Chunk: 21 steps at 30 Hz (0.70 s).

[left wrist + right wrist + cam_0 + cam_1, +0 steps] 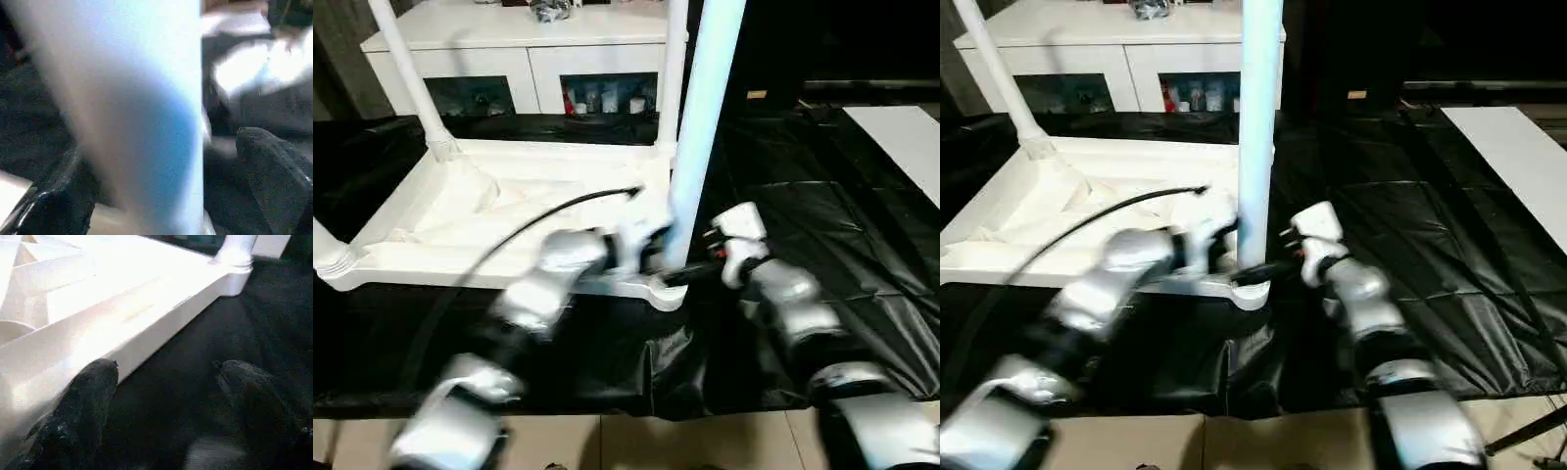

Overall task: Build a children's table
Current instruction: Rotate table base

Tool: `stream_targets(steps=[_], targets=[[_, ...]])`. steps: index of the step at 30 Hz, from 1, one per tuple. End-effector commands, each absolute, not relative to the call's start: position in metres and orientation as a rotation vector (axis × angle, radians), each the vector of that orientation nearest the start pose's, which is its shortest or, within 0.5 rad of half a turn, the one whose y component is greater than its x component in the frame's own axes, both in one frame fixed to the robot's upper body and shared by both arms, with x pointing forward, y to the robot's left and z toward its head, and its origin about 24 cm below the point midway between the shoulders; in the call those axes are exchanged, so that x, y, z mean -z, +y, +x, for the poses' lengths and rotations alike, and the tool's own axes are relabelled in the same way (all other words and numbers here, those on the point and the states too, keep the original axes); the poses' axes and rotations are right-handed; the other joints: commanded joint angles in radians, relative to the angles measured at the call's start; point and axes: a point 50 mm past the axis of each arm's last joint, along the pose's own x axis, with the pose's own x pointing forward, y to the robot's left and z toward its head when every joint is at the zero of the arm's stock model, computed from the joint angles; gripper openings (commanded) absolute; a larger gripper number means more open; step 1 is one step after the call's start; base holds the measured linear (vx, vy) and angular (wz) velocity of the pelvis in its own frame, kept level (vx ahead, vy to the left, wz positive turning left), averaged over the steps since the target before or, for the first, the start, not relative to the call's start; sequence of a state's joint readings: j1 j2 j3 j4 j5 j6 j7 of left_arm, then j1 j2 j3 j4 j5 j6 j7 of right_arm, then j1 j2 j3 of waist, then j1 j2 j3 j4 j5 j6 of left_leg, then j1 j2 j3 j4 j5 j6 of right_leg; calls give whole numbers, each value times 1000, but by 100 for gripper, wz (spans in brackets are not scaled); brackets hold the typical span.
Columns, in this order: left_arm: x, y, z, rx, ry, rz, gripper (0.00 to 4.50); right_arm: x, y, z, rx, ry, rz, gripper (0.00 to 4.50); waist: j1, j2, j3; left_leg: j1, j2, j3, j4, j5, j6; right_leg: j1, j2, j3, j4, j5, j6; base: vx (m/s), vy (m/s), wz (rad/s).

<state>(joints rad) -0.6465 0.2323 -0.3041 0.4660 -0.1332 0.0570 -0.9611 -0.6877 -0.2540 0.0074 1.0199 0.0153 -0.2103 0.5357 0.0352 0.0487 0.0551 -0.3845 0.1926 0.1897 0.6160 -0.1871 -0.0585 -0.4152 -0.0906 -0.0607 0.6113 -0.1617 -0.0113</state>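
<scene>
The children's table lies upside down on a black sheet, its ribbed white top (509, 211) facing up. White tube legs stand in the far left corner (411, 73) and the far right corner (674, 69). A third leg (705, 117) rises from the near right corner socket (668, 289). My left gripper (649, 245) is open around the base of this leg, one finger (44, 210) on each side and a gap at the other finger (274, 181). My right gripper (690, 272) is open just right of that corner, one finger (83, 406) against the top's rim (161, 323).
A white cabinet with glass doors (509, 49) stands behind the table. The black sheet (822, 225) covers the floor, with a white board (901, 137) at the right and bare light floor (607, 441) near me. A black cable (529, 220) runs over my left forearm.
</scene>
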Motion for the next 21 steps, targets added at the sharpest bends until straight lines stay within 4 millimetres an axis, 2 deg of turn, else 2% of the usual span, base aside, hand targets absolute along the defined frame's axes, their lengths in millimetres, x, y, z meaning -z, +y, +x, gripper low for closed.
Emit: stream_targets(steps=[1, 4, 5, 6, 7, 8, 9, 10, 11, 12, 15, 16, 20, 21], targets=[[-90, 85, 325, 1289, 123, 312, 446, -46, -176, 353, -597, 174, -266, 380, 4, -2, -73, 17, 28, -11, -76, -261, 65, 57, -42, 29, -72, -239, -258, 0, 0, 0], [-85, 95, 325, 1300, 168, 350, 446, -47, -181, 351, -636, 184, -301, 380, 4, 0, -75, 16, 28, -11, -76, -265, 60, 57, -41, 29, -70, -230, -257, 0, 0, 0], [-80, 106, 326, 1308, 229, 396, 446, -47, -185, 346, -713, 207, -347, 380, 4, 5, -75, 17, 29, -12, -77, -266, 58, 56, -43, 29, -69, -227, -260, 0, 0, 0], [-74, 120, 329, 1291, 292, 457, 420, -46, -190, 337, -837, 252, -413, 380, 6, 2, -73, 16, 28, -11, -77, -278, 65, 57, -37, 26, -73, -225, -253, 0, 0, 0], [-74, 120, 329, 1290, 293, 458, 420, -46, -191, 336, -841, 253, -415, 380, 6, 1, -73, 13, 27, -12, -77, -279, 73, 60, -38, 27, -71, -219, -246, 0, 0, 0], [-71, 126, 333, 1265, 314, 489, 412, -46, -192, 329, -930, 285, -444, 380, 6, 4, -73, 13, 25, -12, -76, -278, 77, 61, -37, 27, -71, -221, -244, 0, 0, 0], [-70, 128, 335, 1255, 321, 499, 412, -46, -193, 326, -966, 293, -452, 380, 8, 3, -75, 16, 28, -12, -74, -270, 79, 58, -41, 28, -71, -217, -244, 0, 0, 0], [-69, 129, 337, 1233, 324, 516, 396, -48, -192, 324, -999, 301, -450, 380, 7, 4, -73, 13, 25, -11, -75, -270, 85, 60, -38, 27, -76, -222, -246, 0, 0, 0], [-69, 130, 339, 1219, 326, 527, 381, -48, -192, 322, -1019, 305, -448, 380, 10, 6, -75, 17, 28, -12, -73, -269, 83, 58, -42, 29, -74, -218, -250, 0, 0, 0], [-67, 131, 340, 1216, 337, 543, 372, -50, -190, 319, -1056, 308, -443, 380, 8, 4, -74, 13, 26, -13, -75, -270, 87, 62, -40, 27, -75, -226, -251, 0, 0, 0], [-64, 135, 343, 1234, 382, 561, 350, -56, -185, 310, -1160, 318, -439, 380, 11, 3, -73, 13, 31, -15, -77, -275, 82, 60, -46, 29, -76, -249, -248, 0, 0, 0], [-64, 135, 343, 1234, 382, 561, 336, -56, -185, 310, -1160, 318, -439, 380, 15, 2, -73, 16, 30, -14, -78, -277, 83, 59, -44, 29, -79, -260, -243, 0, 0, 0], [-65, 134, 347, 1250, 387, 537, 310, -63, -180, 307, -1195, 315, -429, 380, 13, 2, -71, 12, 29, -16, -79, -279, 76, 58, -47, 29, -81, -276, -244, 0, 0, 0], [-64, 134, 347, 1255, 393, 535, 284, -64, -179, 307, -1205, 316, -425, 380, 14, 2, -73, 14, 29, -15, -78, -279, 74, 57, -46, 29, -81, -277, -243, 0, 0, 0]])
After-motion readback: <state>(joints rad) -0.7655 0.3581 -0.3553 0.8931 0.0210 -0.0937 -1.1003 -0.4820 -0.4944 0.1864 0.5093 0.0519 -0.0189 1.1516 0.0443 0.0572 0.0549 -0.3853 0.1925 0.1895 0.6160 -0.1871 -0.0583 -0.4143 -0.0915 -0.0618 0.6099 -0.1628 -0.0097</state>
